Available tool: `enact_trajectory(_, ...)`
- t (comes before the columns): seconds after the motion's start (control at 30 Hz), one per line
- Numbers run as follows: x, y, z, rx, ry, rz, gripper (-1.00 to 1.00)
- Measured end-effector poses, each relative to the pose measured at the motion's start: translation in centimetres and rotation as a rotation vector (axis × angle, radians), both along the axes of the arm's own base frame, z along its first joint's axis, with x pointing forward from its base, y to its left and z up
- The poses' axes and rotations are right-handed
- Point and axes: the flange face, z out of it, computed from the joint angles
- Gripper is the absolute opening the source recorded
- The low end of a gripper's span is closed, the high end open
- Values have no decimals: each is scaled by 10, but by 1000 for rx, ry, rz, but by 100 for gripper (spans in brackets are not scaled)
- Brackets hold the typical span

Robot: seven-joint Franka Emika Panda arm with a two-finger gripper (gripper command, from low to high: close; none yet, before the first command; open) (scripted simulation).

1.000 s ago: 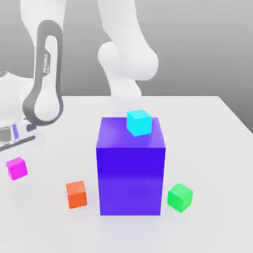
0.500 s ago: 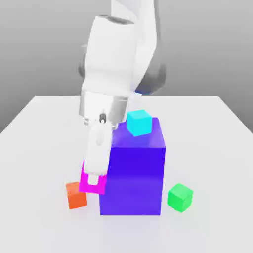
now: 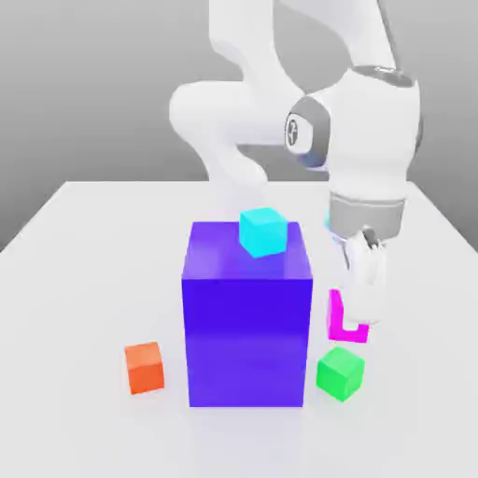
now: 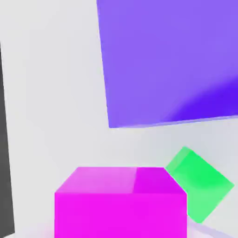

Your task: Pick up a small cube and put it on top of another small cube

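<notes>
- Glossy white, rounded shells are seen on the arm (image 3: 271, 103).
- A dark grey ring with a small round mark is set at one joint.
- A silver-grey collar is fitted above the white gripper (image 3: 359, 322).

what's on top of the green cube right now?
Nothing rests on the green cube; its top face is bare. The magenta cube hangs just above it in the gripper, not touching. A finger covers part of the magenta cube.

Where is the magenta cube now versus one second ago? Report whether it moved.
Yes. The magenta cube went from the big purple block's left to its right in the exterior view.
</notes>
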Motion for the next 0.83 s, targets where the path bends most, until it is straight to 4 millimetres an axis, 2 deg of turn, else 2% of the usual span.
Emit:
enact_trajectory(0.07,-12,1,-9,26,36,-93,-100)
enact_trajectory(0.17,-24,7,-21,18,52,-127,-100)
enact_trajectory(0.83,-26,7,-83,17,56,-133,-100)
